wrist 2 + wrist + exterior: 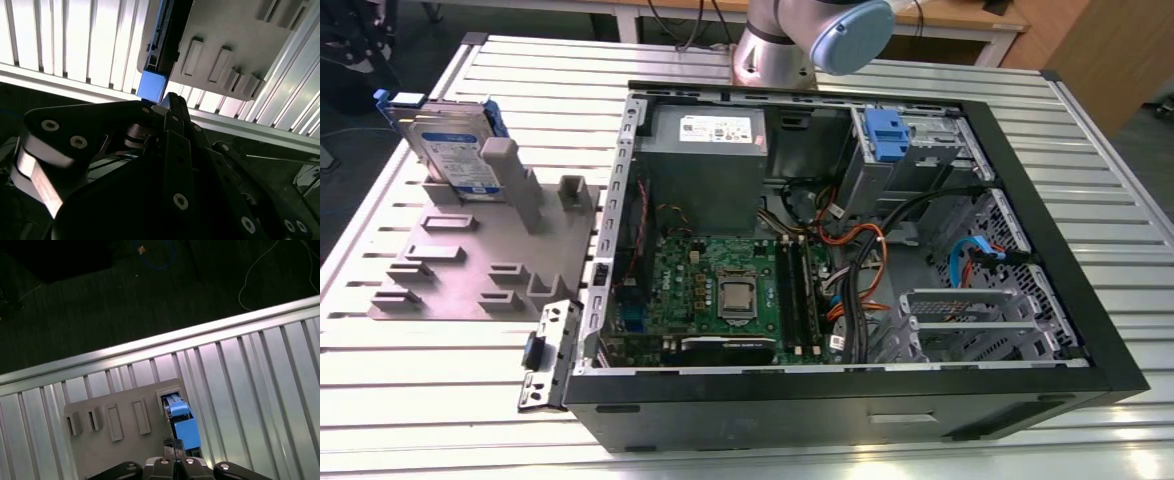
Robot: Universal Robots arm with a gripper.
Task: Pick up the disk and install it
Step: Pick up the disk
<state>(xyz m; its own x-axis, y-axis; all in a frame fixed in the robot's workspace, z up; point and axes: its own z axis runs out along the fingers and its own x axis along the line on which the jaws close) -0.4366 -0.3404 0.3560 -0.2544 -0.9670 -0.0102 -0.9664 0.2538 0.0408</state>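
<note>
The disk (pixel 451 140) stands on edge in a slot at the far corner of a grey fixture plate (pixel 467 270), on the exterior view's left. It is silver with a white-and-blue label and blue rails. In the first wrist view the disk (pixel 179 415) is seen end-on, and my gripper (pixel 175 454) hangs above it with its fingers together and nothing between them. In the second wrist view the disk's (pixel 161 45) blue rail end lies just beyond the gripper (pixel 168 102).
An open computer case (pixel 1067 300) lies on the slatted metal table (pixel 1067 130), on the exterior view's right. Inside are a grey power-supply box (pixel 707 140), a drive cage with a blue latch (pixel 887 135), a motherboard (pixel 720 290) and cables. The fixture plate carries several raised blocks.
</note>
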